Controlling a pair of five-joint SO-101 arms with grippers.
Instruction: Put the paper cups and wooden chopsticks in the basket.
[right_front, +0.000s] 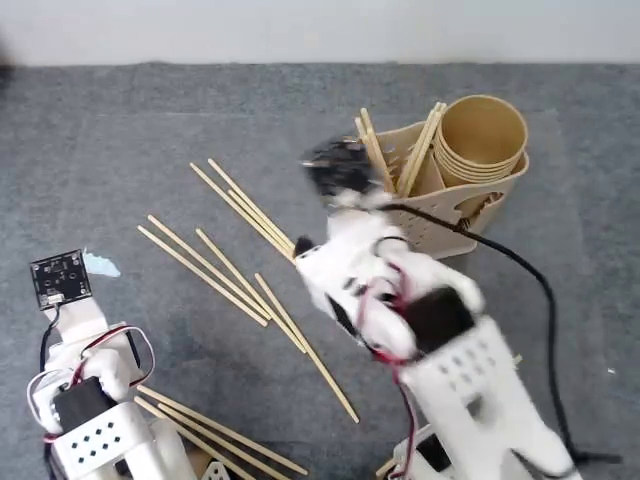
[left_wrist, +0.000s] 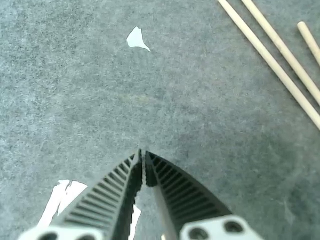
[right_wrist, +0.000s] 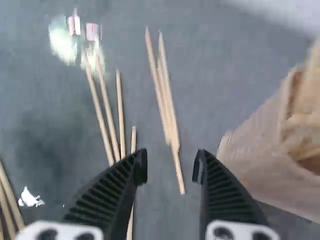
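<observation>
Done: tan paper cups (right_front: 483, 135) stacked in beige plastic basket (right_front: 440, 215), 1 o'clock | todo: loose wooden chopsticks (right_front: 307, 347), 9 o'clock | my right gripper (right_wrist: 170, 167) released, left gripper (left_wrist: 143, 160) clenched empty.

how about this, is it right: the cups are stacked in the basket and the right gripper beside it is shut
Not shut: the right wrist view shows the right gripper open. The cups are stacked in the basket, and the gripper is beside it.
</observation>
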